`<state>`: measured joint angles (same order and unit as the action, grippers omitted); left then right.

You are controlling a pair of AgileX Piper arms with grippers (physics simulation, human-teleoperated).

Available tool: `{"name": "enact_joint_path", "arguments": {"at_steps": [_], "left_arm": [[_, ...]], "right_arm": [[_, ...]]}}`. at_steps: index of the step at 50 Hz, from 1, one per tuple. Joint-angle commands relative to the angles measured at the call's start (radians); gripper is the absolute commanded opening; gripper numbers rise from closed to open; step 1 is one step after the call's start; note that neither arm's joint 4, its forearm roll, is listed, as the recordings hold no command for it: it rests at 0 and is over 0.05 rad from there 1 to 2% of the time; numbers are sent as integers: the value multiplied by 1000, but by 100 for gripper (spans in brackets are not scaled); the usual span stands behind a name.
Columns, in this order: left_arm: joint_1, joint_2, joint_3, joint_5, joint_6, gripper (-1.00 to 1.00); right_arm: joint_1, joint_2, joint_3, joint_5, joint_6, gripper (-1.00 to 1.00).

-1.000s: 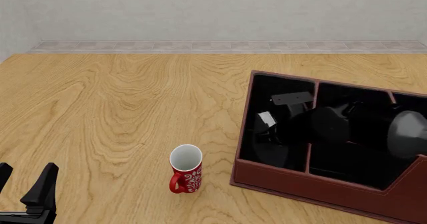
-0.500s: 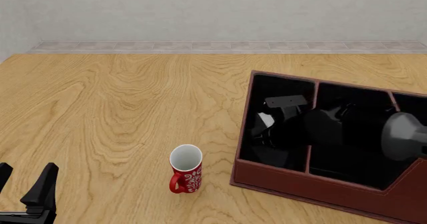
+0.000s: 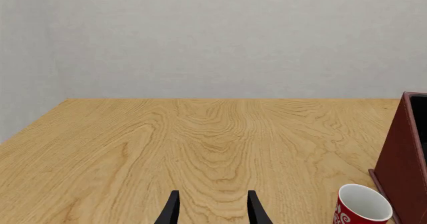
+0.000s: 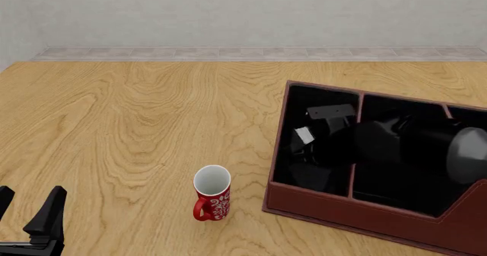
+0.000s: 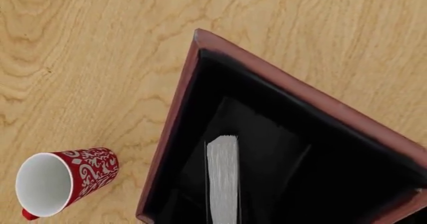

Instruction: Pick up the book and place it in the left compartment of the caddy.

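— How many things on the table?
— One mug, one caddy, one book inside its left compartment.
— And the tools?
— Left tool gapes, holding nothing; right tool's grip I cannot tell.

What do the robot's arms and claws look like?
They are nearly all black. The left claw has two thin, flat black fingers that taper toward the tips, like little blades. The right arm is a fat, rounded, shiny black tube with a pale grey end and a small light grey patch near its claw. No cables, stripes or writing show anywhere.
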<state>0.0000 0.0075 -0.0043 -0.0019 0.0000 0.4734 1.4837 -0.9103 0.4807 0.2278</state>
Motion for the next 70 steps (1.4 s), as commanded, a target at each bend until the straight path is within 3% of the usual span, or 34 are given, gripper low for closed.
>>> {"name": "enact_joint_path", "arguments": {"at_steps": [1, 26, 70], "left_arm": [[0, 0, 0, 0, 0, 100], [0, 0, 0, 0, 0, 100], [0, 0, 0, 0, 0, 100]], "right_arm": [[-8, -18, -5, 13, -10, 100], [-28, -108, -30, 84, -48, 100], [-42, -436, -128, 299, -125, 100]]}}
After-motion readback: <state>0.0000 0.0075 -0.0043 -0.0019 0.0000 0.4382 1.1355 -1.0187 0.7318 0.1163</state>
